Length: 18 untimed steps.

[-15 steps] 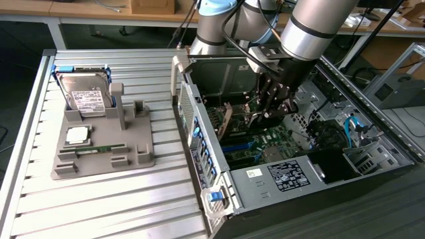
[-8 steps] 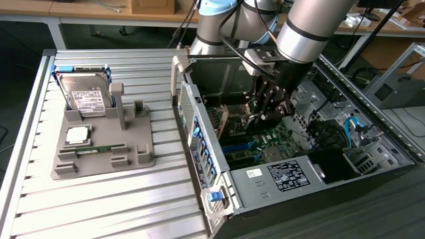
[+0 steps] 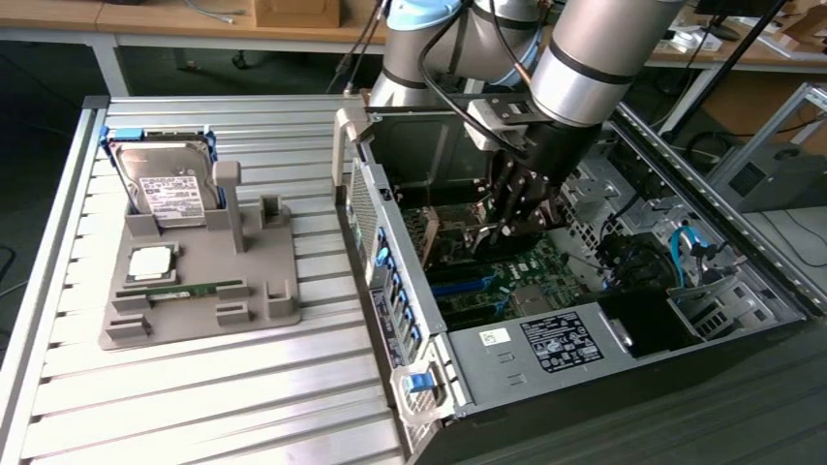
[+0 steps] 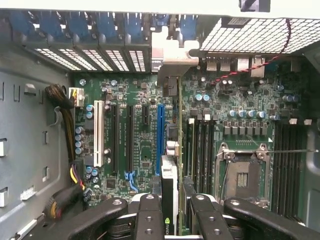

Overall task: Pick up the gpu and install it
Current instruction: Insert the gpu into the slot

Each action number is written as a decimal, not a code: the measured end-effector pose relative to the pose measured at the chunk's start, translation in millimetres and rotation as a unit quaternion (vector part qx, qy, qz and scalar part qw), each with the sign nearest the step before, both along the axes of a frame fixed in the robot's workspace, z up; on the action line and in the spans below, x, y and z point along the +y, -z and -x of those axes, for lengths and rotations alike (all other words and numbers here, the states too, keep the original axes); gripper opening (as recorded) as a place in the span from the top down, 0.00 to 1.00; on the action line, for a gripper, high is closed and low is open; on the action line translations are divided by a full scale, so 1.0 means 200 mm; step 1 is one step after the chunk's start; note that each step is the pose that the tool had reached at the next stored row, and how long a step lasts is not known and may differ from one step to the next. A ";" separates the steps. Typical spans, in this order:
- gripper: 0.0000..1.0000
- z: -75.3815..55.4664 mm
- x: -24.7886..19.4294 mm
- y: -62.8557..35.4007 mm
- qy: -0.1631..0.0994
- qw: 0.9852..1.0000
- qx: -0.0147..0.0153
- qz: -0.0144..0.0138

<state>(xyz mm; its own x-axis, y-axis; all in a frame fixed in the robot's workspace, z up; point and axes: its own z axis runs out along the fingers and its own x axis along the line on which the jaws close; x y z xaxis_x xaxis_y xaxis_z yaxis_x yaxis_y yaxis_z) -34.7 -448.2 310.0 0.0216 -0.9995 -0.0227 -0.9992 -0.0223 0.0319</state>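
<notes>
In the wrist view the gpu [image 4: 170, 186] is seen edge-on: a thin green board with a black cooler block, running up to its silver end bracket [image 4: 170, 61] at the case's rear slots. My gripper [image 4: 172, 220] is shut on it, with a black finger [image 4: 150, 216] on either side. The card stands upright over the motherboard [image 4: 240, 125], just beside the blue slot [image 4: 160, 135]. Whether its edge sits in a slot I cannot tell. In the exterior view the gripper [image 3: 514, 215] reaches down into the open computer case [image 3: 387, 252], holding the gpu [image 3: 433, 231].
A grey parts holder [image 3: 194, 291] on the slatted table at the exterior view's left carries a hard drive [image 3: 168, 189], a processor chip [image 3: 151, 262] and a RAM stick [image 3: 181, 289]. Inside the case are the power supply [image 3: 556, 344], cable bundles [image 4: 67, 100] and the empty processor socket [image 4: 242, 175].
</notes>
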 end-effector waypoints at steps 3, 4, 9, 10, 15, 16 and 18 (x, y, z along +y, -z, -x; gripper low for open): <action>0.73 0.01 -0.001 0.009 0.000 1.000 0.000 0.000; 0.73 0.01 -0.001 0.012 0.000 1.000 0.000 0.000; 0.73 0.03 -0.003 0.034 0.000 1.000 0.000 0.000; 0.73 0.03 -0.003 0.039 0.000 1.000 0.000 0.000; 0.73 0.04 -0.009 0.056 0.000 1.000 0.000 0.000; 0.73 0.04 -0.011 0.059 0.000 1.000 0.000 0.000; 0.73 0.04 -0.020 0.064 0.000 1.000 0.000 0.000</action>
<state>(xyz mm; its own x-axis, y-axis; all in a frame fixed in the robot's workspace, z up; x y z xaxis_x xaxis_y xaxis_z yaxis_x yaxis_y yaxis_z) -43.2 -452.3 297.2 0.0215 -0.9995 -0.0226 -0.9992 -0.0222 0.0319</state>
